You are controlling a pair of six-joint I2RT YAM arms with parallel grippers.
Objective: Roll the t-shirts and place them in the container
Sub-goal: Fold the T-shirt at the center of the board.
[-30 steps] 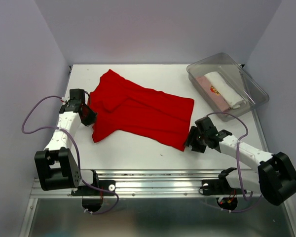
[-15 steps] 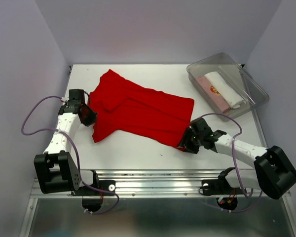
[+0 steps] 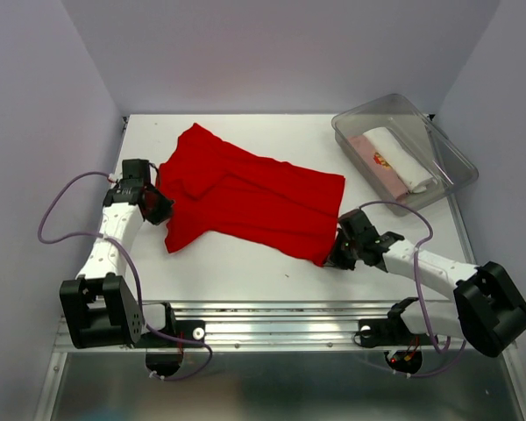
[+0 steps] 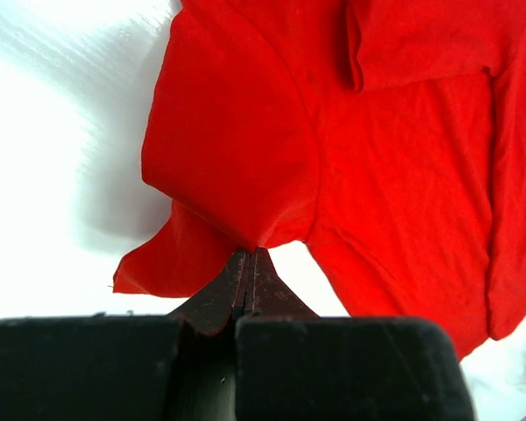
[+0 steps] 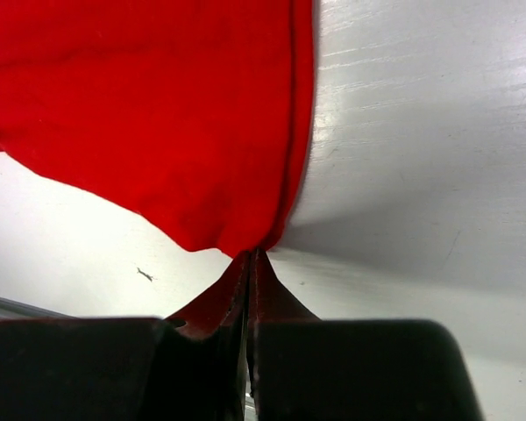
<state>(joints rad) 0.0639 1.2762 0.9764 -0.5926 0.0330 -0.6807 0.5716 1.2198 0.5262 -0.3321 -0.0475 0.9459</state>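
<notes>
On the table point(image 3: 245, 272), our left gripper point(image 4: 250, 252) and right gripper point(image 5: 250, 253) pinch the red t-shirt point(image 3: 245, 197); we should pull evenly.

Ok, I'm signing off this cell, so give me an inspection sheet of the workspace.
Surface: white table, shirt across its middle.
Job's things: red t-shirt spread flat with folds; white roll and pale pink roll side by side in the clear bin, far right.
Clutter: one dark speck on the table near the shirt's near corner.
Grippers: left gripper shut on the shirt's left edge; right gripper shut on its near right corner.
Cables: left purple cable and right purple cable loop clear of the cloth.
Surroundings: pale walls on three sides; metal rail along the near edge.
</notes>
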